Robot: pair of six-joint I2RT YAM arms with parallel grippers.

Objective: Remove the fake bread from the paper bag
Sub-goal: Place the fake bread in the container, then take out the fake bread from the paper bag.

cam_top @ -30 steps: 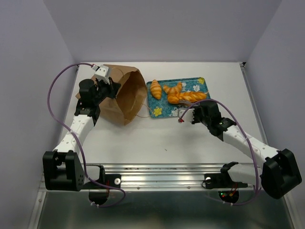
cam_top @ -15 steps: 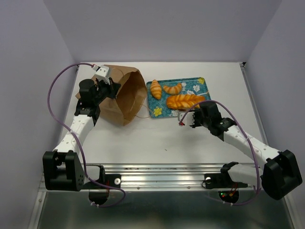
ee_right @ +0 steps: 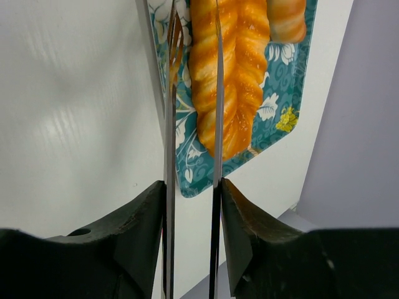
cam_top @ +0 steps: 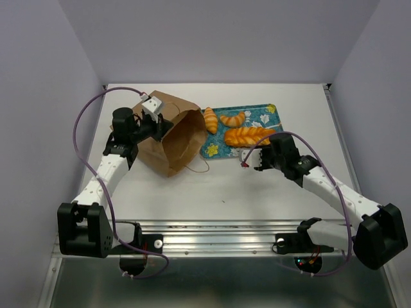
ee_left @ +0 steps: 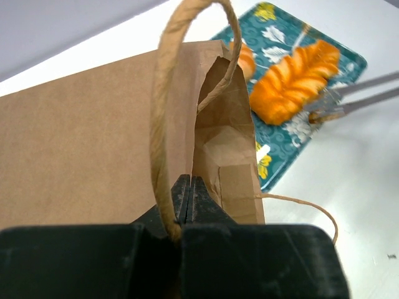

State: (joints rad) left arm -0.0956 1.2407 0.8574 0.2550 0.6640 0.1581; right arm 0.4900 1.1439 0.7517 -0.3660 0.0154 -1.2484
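- The right gripper (cam_top: 249, 156) has let go of the braided loaf (cam_top: 249, 135) and backed off to the near edge of the teal tray (cam_top: 264, 119). Its thin jaws are spread and hold nothing, and the loaf lies flat on the tray beyond them.
- The left gripper (ee_left: 190, 190) has dragged the paper bag (cam_top: 180, 131) across the desk (cam_top: 225, 186) toward the tray. The bag's open mouth now meets the tray's left edge, where a moment ago it stood apart.
- Its jaws are pressed together at the bag's rim, beside the string handle (ee_left: 163, 112). Whether they pinch paper, string or both is hard to make out from the wrist view.
- Three pieces of the fake bread are out on the tray: the loaf, one croissant (cam_top: 210, 119) just beside the bag's mouth, and a second croissant (cam_top: 232, 119).
- No round bun shows in any view, so it may be inside the bag; the interior is too shadowed to confirm.
- The shift probably serves to bring the mouth within reach of the free right arm.
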